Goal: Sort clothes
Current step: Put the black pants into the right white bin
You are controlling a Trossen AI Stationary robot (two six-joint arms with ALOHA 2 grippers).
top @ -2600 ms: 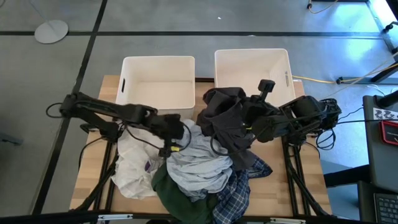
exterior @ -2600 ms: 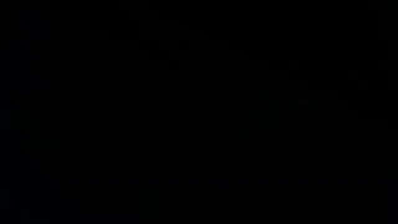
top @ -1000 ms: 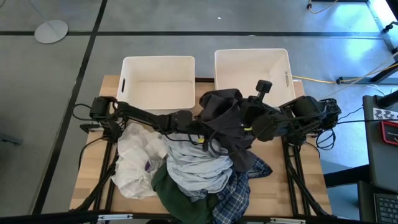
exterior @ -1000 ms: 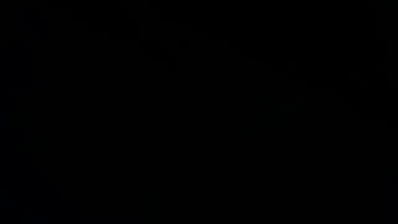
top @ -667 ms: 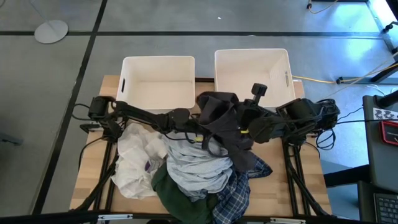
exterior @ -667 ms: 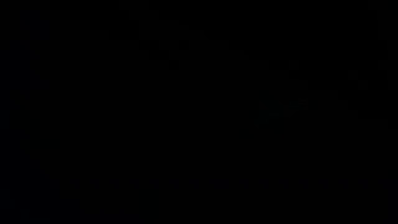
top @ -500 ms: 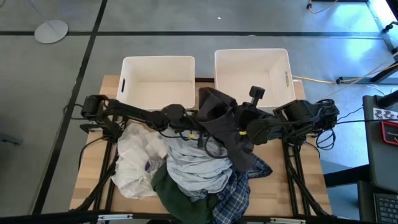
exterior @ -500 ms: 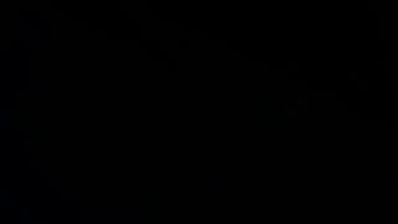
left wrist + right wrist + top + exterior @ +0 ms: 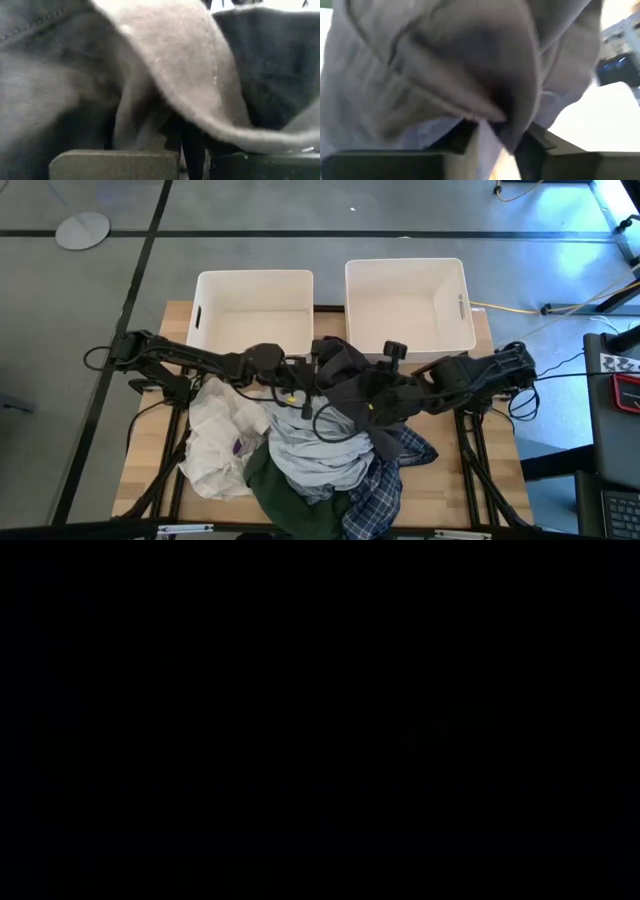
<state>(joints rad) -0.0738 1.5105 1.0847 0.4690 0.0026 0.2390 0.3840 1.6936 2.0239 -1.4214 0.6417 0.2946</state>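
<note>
high view: table (image 9: 455,480), two white bins (image 9: 255,310) (image 9: 408,300) side by side at the far edge. clothes heaped mid-table: white garment (image 9: 215,445), pale grey-blue garment (image 9: 320,450), dark green garment (image 9: 280,492), plaid shirt (image 9: 385,485), dark grey garment (image 9: 345,375) on top, just before the gap between the bins. my left gripper (image 9: 312,377) meets the dark grey garment's left edge. left wrist view: my fingers (image 9: 115,162) closed tight on a fold of that dark grey cloth. my right gripper (image 9: 368,408) sits in the same garment; right wrist view: fingers (image 9: 395,162) parted a little, a fold hanging between them; whether it is gripped i cannot tell. low view: black.
</note>
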